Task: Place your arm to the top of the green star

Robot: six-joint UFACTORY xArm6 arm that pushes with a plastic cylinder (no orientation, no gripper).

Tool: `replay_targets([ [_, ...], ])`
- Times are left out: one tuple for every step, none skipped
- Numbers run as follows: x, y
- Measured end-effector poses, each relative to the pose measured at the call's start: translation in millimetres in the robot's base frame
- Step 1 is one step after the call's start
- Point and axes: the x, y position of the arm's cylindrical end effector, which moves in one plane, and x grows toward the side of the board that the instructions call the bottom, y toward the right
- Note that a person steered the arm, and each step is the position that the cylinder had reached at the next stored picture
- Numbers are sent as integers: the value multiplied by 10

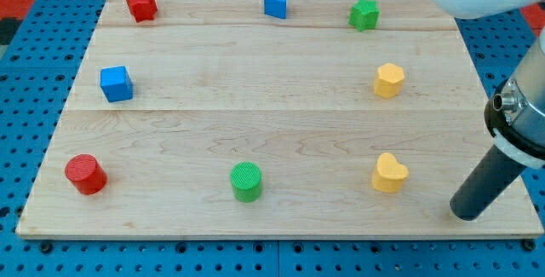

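Note:
The green star [364,14] lies near the view's top right of the wooden board [255,106]. My tip [464,215] rests on the board at the view's bottom right, far below and to the right of the green star. The nearest block to my tip is the yellow heart [389,173], to its left. The dark rod slants up to the right from the tip.
A red star [141,5] and a blue triangular block [275,2] lie along the top. A blue cube [116,83] is at the left, a yellow hexagon [389,80] at the right. A red cylinder [85,174] and a green cylinder [247,181] lie near the bottom.

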Motion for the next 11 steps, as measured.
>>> replay_targets([
  [15, 0],
  [75, -6],
  [88, -6],
  [97, -12],
  [97, -12],
  [72, -12],
  [62, -12],
  [56, -7],
  [-69, -6],
  [-223, 5],
  [-231, 5],
])
